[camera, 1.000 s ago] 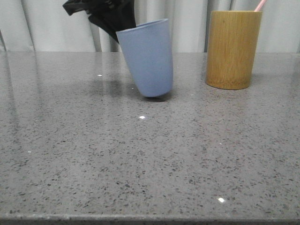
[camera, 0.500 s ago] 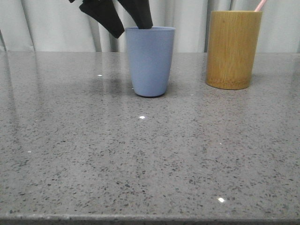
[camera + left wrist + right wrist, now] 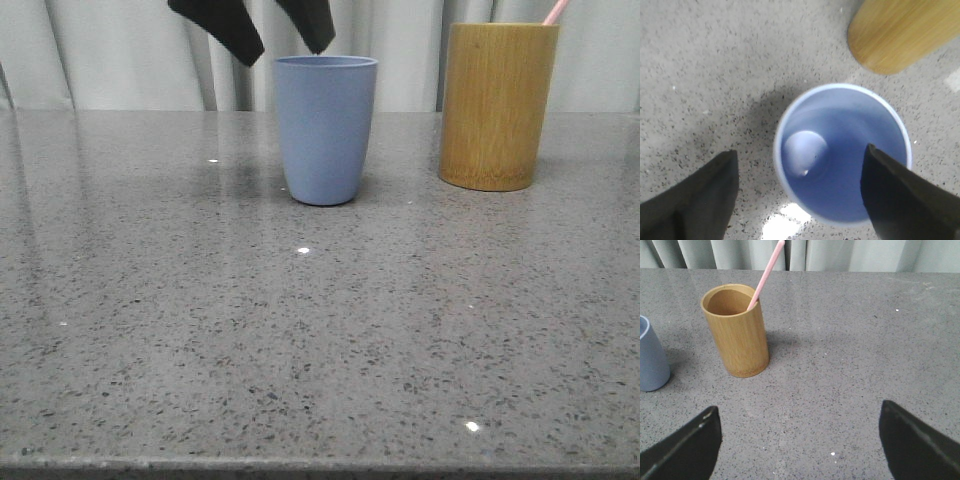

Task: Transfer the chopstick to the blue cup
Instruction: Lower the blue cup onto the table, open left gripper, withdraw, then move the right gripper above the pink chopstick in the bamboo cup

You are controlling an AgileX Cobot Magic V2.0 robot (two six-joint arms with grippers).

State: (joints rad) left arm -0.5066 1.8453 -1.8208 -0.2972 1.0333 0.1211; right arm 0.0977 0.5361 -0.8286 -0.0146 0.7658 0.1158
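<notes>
The blue cup (image 3: 326, 130) stands upright on the grey worktop (image 3: 300, 330). The left claw (image 3: 283, 40) hangs just above the cup's rim and does not touch it. Its two black fingers (image 3: 222, 25) are spread wide apart, and nothing is between them. From the left wrist camera, the cup (image 3: 842, 152) sits right under the left claw (image 3: 799, 187), with one finger (image 3: 700, 200) out past the rim on one side and the other finger over the far rim. The inside of the cup looks bare, with only a pale round bottom showing.

A bamboo cup (image 3: 497, 105) stands to the right of the left claw, well apart from the blue cup. It is taller than the blue one. A pink chopstick (image 3: 554, 11) pokes out of its top and leans to the right. In the right wrist camera the chopstick (image 3: 768, 271) rests against the rim of the bamboo cup (image 3: 736, 330). It is one stick.

The right claw (image 3: 800, 445) is open wide too, with a finger (image 3: 682, 450) at each side and nothing held. The bamboo cup stands out ahead of it, off toward the side where the blue cup (image 3: 651, 360) is. Bare worktop (image 3: 850, 355) lies between its fingers.
</notes>
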